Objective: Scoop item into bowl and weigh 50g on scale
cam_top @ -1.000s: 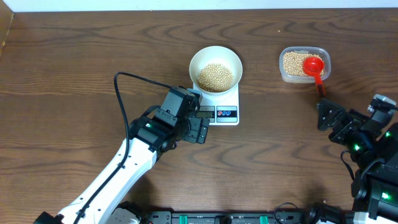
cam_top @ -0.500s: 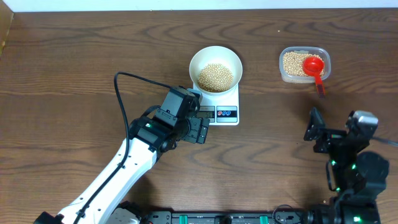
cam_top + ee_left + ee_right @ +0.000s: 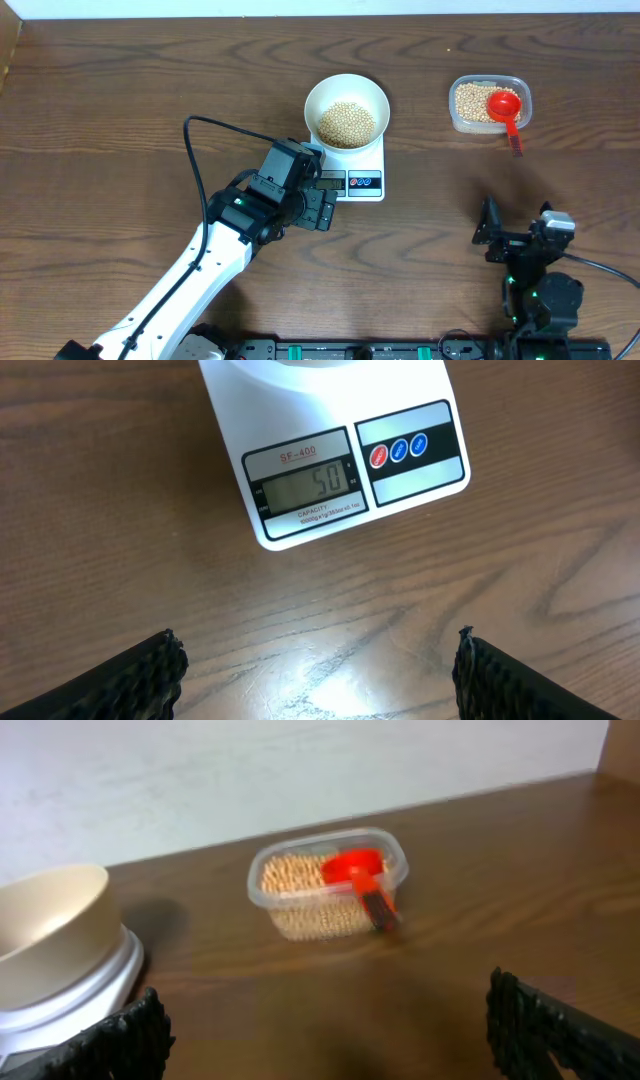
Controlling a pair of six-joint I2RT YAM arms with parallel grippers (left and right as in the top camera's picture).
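Note:
The white bowl (image 3: 346,92) stands on the white scale (image 3: 366,161) and holds a heap of tan beans (image 3: 346,123). In the left wrist view the scale (image 3: 330,420) shows 50 on its display (image 3: 305,485). My left gripper (image 3: 322,208) hovers open just in front of the scale's left corner, nothing between its fingers (image 3: 160,670). My right gripper (image 3: 489,232) is open and empty near the table's front right, far from the bowl (image 3: 45,930).
A clear plastic container (image 3: 463,103) of more beans stands at the back right, with a red scoop (image 3: 505,104) resting in it, handle over the near rim. The same container (image 3: 300,890) and scoop (image 3: 355,870) appear ahead of the right gripper.
The right arm has drawn back toward the table's front edge and slightly left, away from the container. The left arm, bowl and scale have not moved.

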